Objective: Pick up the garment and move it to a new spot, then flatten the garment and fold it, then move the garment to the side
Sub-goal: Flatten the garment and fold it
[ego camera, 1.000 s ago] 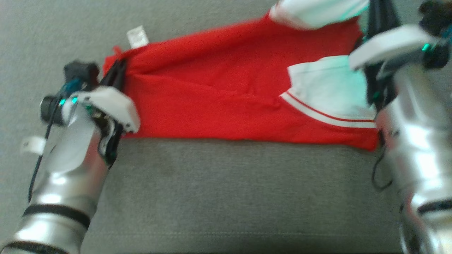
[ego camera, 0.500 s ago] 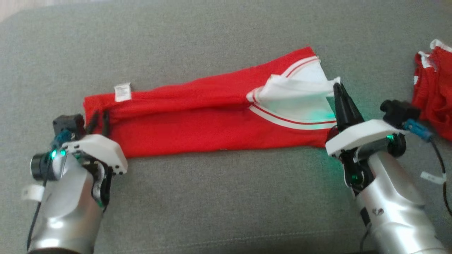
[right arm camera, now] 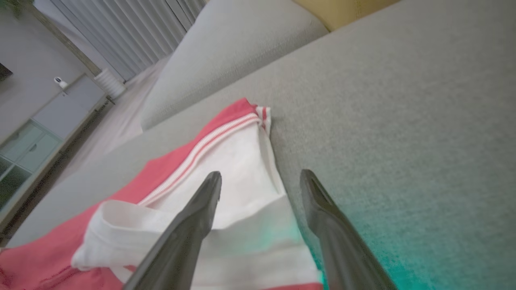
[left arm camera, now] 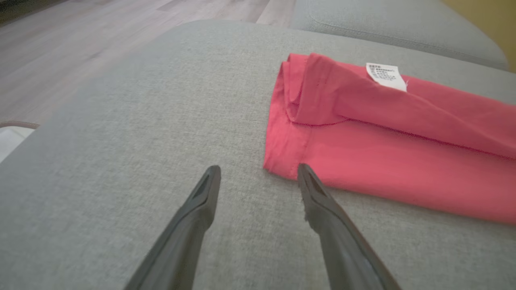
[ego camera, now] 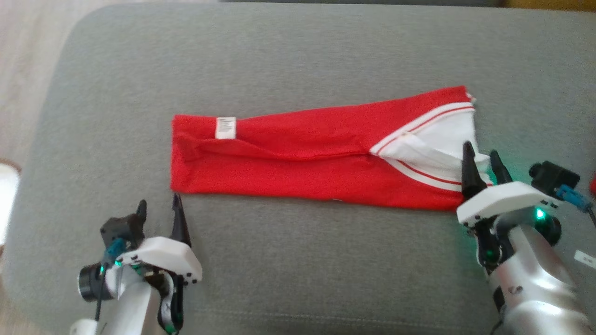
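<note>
Your red garment (ego camera: 302, 158) lies folded long on the grey cushion (ego camera: 298, 56). Both grippers stand spread and hold nothing: the left gripper (ego camera: 159, 200) is just off its near left corner, and the right gripper (ego camera: 480, 150) is at its white striped end. Your left wrist view adds wood floor (left arm camera: 80, 40); the right wrist view adds window blinds (right arm camera: 133, 32).

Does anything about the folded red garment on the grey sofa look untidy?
Yes. On the red fabric garment, the white striped end beside the right gripper is bunched, not flat, and a white care label lies exposed.
</note>
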Tool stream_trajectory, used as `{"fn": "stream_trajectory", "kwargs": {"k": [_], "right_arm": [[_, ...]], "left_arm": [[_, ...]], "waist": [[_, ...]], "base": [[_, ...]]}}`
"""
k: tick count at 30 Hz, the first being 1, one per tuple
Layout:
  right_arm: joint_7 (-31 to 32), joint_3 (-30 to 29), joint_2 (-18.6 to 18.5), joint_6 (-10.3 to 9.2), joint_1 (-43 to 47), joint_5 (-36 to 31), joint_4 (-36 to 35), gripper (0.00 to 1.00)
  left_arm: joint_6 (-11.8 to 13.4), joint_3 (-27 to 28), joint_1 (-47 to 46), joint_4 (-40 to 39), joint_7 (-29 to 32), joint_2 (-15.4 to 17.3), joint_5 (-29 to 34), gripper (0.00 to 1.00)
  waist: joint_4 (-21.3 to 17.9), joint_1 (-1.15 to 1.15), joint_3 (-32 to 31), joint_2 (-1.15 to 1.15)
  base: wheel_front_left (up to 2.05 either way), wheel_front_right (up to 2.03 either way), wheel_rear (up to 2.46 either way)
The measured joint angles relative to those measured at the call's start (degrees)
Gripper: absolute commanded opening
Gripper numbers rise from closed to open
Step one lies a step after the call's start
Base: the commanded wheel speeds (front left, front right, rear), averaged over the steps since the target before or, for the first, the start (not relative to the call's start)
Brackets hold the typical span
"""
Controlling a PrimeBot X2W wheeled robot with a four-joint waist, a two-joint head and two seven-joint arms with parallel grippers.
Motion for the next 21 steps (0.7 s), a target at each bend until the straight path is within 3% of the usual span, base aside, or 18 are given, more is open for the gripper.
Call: {"fn": "stream_trajectory", "kwargs": {"k": [7, 8, 9, 10, 21], "right_arm": [[0.03, -2.29, -1.32, 0.00, -2.82, -4.72, 9.24, 1.00], [0.37, -2.24, -1.32, 0.00, -3.53, -4.75, 10.12, 0.86], [0.56, -2.18, -1.31, 0.00, -4.13, -4.86, 10.71, 0.40], [0.77, -2.03, -1.30, 0.00, -4.54, -4.86, 11.02, 0.00], [-1.37, -0.68, -1.85, 0.00, -4.69, -4.38, 11.21, 0.00]], "left_arm": [[-1.37, 0.60, 2.29, -2.20, 0.01, -1.27, 1.46, 1.00], [-1.75, 0.69, 2.49, -2.21, 0.01, -1.30, 1.46, 1.00], [-1.83, 0.82, 2.58, -2.21, 0.01, -1.30, 1.54, 1.00], [-1.88, 0.91, 2.61, -2.29, 0.01, -1.30, 1.85, 1.00], [-3.08, -0.44, 2.61, -3.55, 0.00, -1.56, 1.51, 1.00]], "waist": [[4.59, 0.00, 0.35, 0.00], [4.95, 0.00, 0.41, 0.00], [5.17, 0.00, 0.45, 0.00], [5.27, 0.00, 0.45, 0.00], [1.86, 0.00, -1.28, 0.00]], "base": [[0.00, 0.00, 0.00], [0.00, 0.00, 0.00], [0.00, 0.00, 0.00], [0.00, 0.00, 0.00], [0.00, 0.00, 0.00]]}}
